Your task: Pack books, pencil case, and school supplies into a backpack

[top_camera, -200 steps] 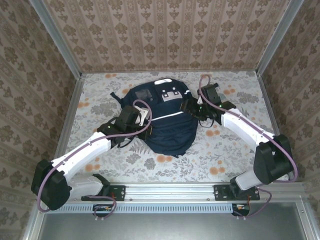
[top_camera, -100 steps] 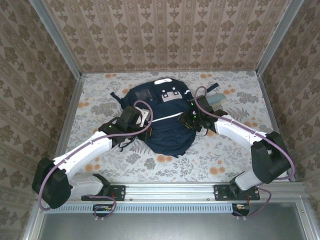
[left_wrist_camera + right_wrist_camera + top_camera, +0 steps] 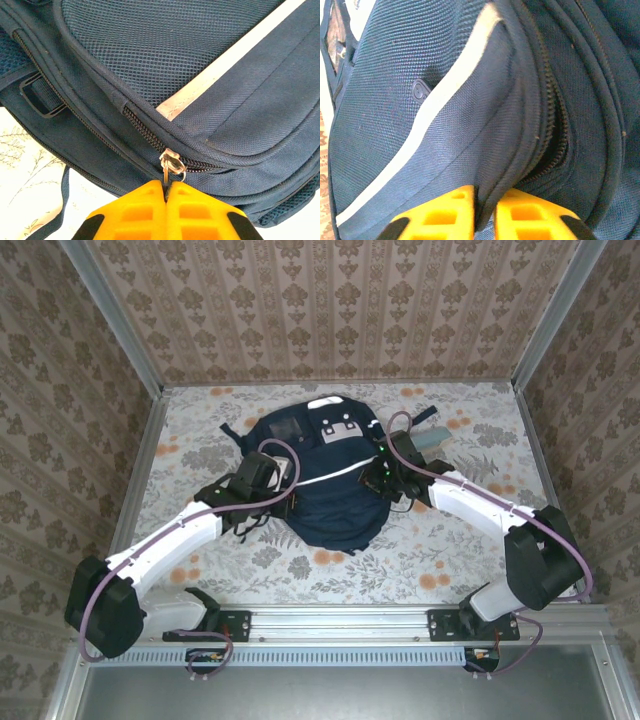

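The navy backpack [image 3: 335, 475] lies flat in the middle of the table, white stripe across it, grey patches toward the far end. My left gripper [image 3: 290, 480] sits at its left edge, shut on the metal zipper pull [image 3: 172, 165] of a side zipper [image 3: 145, 131]. My right gripper [image 3: 378, 478] is at the right edge, shut on a fold of the backpack fabric [image 3: 492, 200] beside a partly open zipper [image 3: 555, 145]. The books are hidden from view.
A pale blue object [image 3: 432, 437] with a dark end lies on the floral tabletop just beyond the right gripper. Dark straps [image 3: 232, 430] trail off the backpack's far left. Patterned walls enclose the table on three sides.
The right arm shifted a little down along the backpack's right edge, uncovering the pale blue object, and shut on the fabric. The left gripper has barely shifted.
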